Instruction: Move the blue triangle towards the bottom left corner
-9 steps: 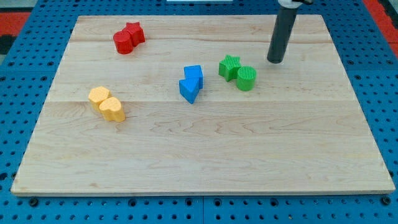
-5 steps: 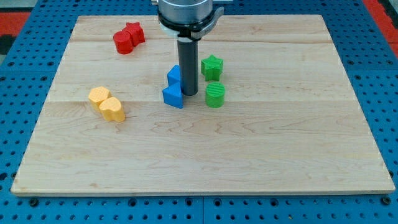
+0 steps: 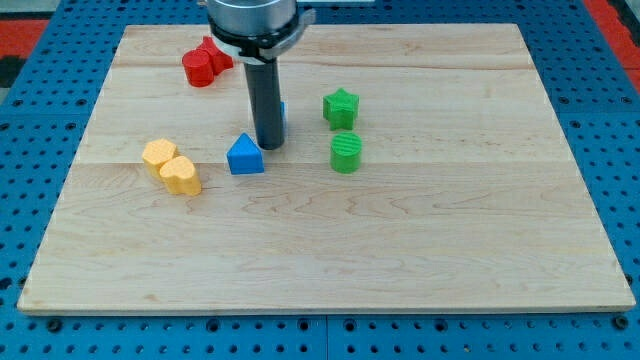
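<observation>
The blue triangle (image 3: 244,156) lies on the wooden board (image 3: 400,230), left of centre. My tip (image 3: 269,146) rests on the board just to the triangle's right, close to it or touching. A second blue block (image 3: 281,117) is mostly hidden behind the rod; only a sliver shows at the rod's right edge.
Two yellow blocks (image 3: 172,167) lie touching to the left of the triangle. A red star and a red cylinder (image 3: 207,61) sit together at the top left. A green star (image 3: 341,106) and a green cylinder (image 3: 346,152) lie to the right of the rod.
The rod has swept from the board's upper right to the centre-left. It pushed the blue triangle left and down, away from the other blue block. The green blocks shifted left and apart.
</observation>
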You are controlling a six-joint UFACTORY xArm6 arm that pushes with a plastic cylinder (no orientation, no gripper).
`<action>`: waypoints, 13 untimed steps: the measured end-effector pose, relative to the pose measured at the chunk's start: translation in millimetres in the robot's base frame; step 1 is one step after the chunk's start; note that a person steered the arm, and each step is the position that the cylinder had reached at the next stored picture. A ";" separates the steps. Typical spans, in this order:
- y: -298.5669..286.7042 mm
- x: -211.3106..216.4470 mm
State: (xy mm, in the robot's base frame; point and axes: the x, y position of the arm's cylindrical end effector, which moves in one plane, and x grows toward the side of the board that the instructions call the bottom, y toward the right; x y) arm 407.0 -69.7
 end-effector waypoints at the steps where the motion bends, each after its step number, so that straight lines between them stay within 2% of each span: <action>1: -37.3 -12.7; 2: -60.3 -0.9; 3: -28.9 39.8; 4: -10.1 58.2; 8: 20.2 21.3; 9: 44.9 21.1; 10: 76.7 35.6; 11: 70.8 70.5; 13: 50.8 104.8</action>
State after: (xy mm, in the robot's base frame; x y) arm 511.8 -18.9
